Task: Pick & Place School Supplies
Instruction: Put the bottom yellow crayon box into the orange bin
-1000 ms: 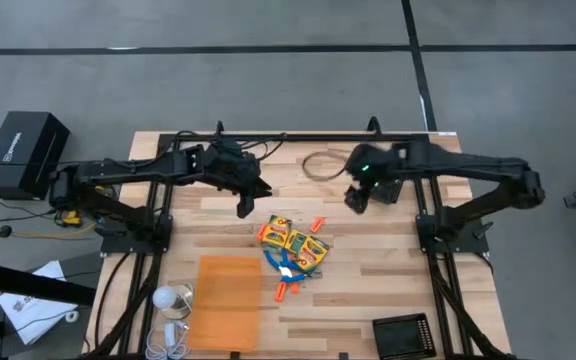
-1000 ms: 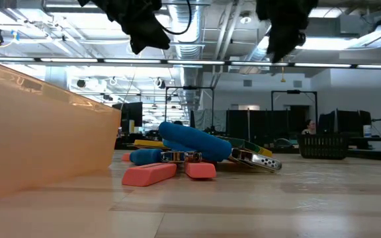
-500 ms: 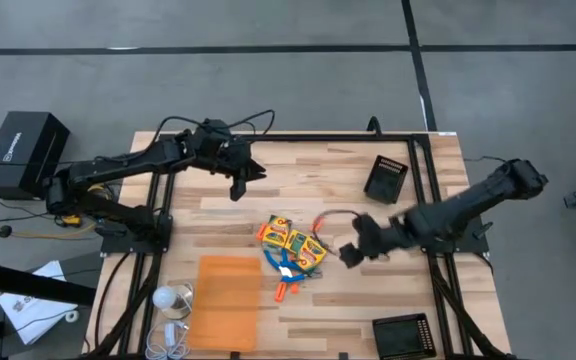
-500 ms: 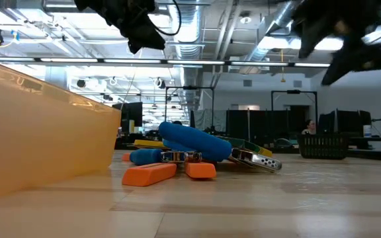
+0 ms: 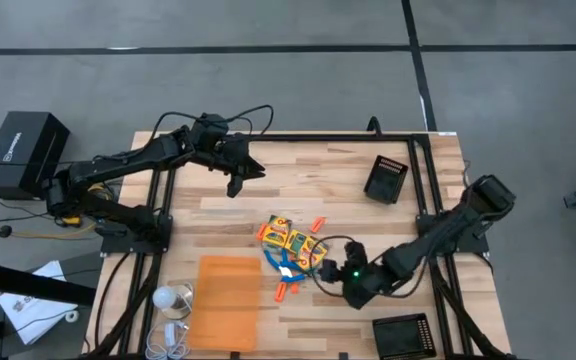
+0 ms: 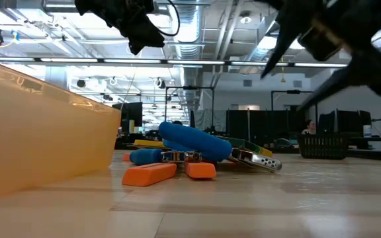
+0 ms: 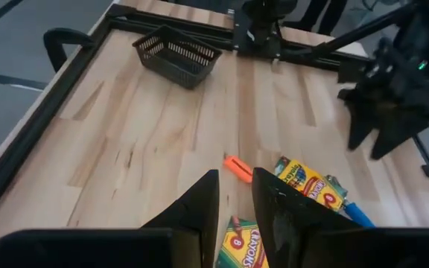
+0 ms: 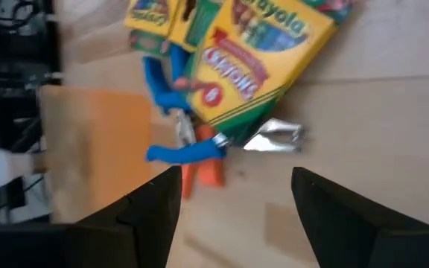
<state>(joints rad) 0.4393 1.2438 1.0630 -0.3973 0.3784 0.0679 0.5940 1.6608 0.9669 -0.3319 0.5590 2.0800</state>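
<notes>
The school supplies lie in a pile mid-table: yellow-and-green crayon boxes [image 5: 293, 240] [image 8: 252, 52], a blue-handled scissors-like tool [image 5: 280, 263] [image 8: 176, 119] [image 6: 192, 142] and short orange sticks [image 5: 318, 224] [image 8: 203, 173] [image 6: 149, 174]. The tool lies partly under the boxes and over the sticks. My right gripper [image 5: 330, 277] [image 8: 237, 186] hovers open just to the near-right of the pile, its fingers pointing at it, touching nothing. My left gripper [image 5: 245, 182] [image 7: 233, 179] hangs above the table's far-left part, its fingers a small gap apart, empty.
A large orange flat container [image 5: 230, 300] [image 6: 38, 132] sits left of the pile by the near edge. A black basket [image 5: 386, 178] [image 7: 177, 56] stands at the far right, a black tray [image 5: 403, 335] at the near right. A cable loops by my right arm [image 5: 333, 243].
My right arm has swung from the table's far side toward the near edge and down, ending low beside the pile's near-right side, its cable loop trailing along. My left gripper has drawn back a little toward the far edge. The pile has not moved.
</notes>
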